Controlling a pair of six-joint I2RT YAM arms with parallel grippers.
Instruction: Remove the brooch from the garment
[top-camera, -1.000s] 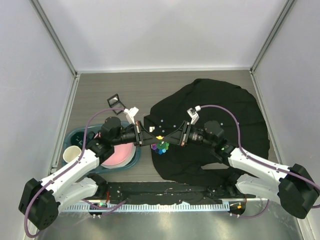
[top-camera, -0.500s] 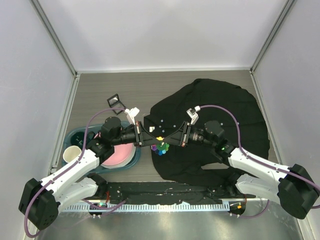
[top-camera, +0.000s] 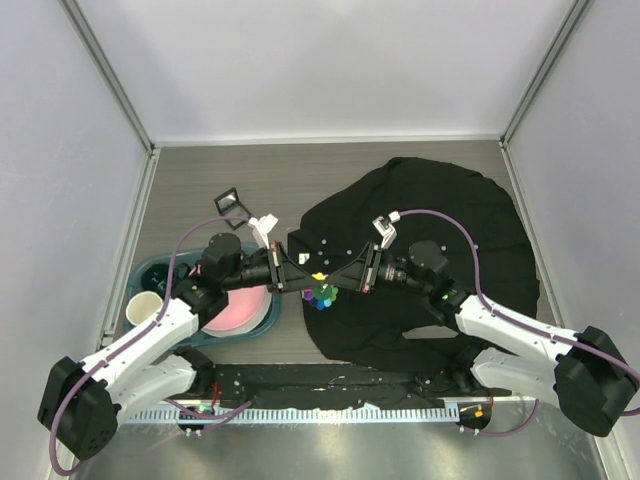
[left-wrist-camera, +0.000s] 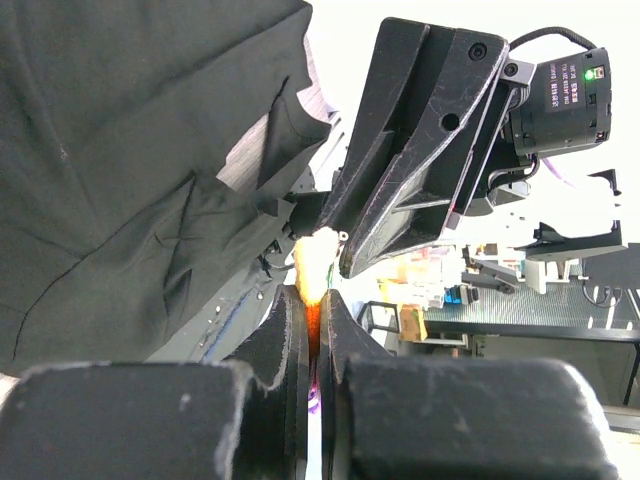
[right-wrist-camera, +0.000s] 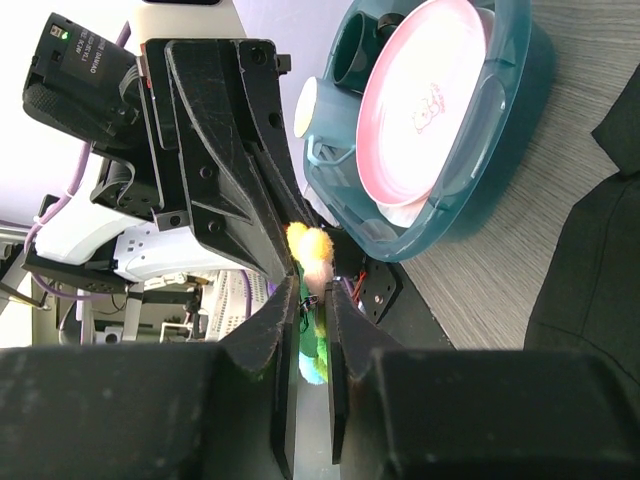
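The brooch (top-camera: 321, 289), a small flower of coloured fuzzy petals, is held between both grippers above the left edge of the black garment (top-camera: 430, 200). My left gripper (top-camera: 312, 279) comes in from the left and is shut on the brooch's orange and purple petals (left-wrist-camera: 314, 262). My right gripper (top-camera: 331, 282) comes in from the right, its jaws pressed onto the green, yellow and blue petals (right-wrist-camera: 313, 250). In the left wrist view, the garment lies well below, clear of the brooch. The pin itself is hidden.
A teal tub (top-camera: 150, 275) at the left holds a pink plate (top-camera: 240, 310), a white cup (top-camera: 143, 308) and a dark mug (right-wrist-camera: 352, 50). A small black square frame (top-camera: 232, 203) lies behind it. Grey walls enclose the table.
The right gripper's jaws have narrowed slightly on the brooch. Both arms and the garment are where they were.
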